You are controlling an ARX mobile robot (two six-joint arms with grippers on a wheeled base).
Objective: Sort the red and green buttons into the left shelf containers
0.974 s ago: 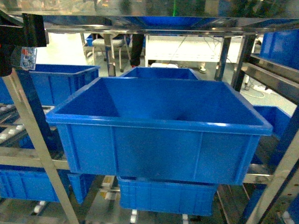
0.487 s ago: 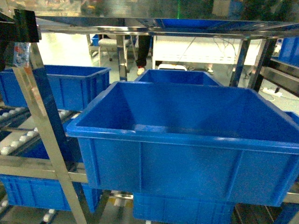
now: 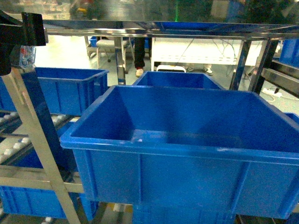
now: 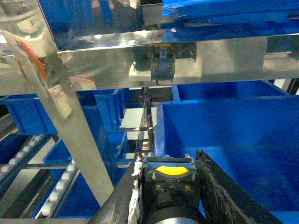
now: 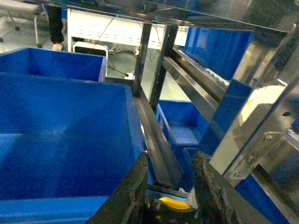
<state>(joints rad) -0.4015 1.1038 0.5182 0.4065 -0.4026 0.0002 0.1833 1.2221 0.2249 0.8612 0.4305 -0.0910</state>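
My left gripper [image 4: 169,158] is shut on a push-button [image 4: 170,179]. Only the button's dark block with a yellow tab shows, and its cap colour is hidden. It hangs just left of a deep blue tote [image 4: 224,126]. My right gripper [image 5: 170,161] is shut on another dark button block with a yellow tab [image 5: 174,204], cap hidden too, at the right edge of a blue tote [image 5: 60,116]. In the head view the large front tote [image 3: 187,182] fills the middle. Neither gripper shows there.
A second tote [image 3: 70,86] stands on the shelf at the left and another [image 3: 177,79] behind the front one. Slanted metal uprights [image 3: 32,135] and a steel shelf beam [image 4: 187,51] frame the totes. Roller tracks [image 4: 56,196] run at lower left, and more blue bins [image 5: 180,123] sit at the right.
The head view has shifted. The front tote now sits lower and further right in view, showing more of its inside floor.
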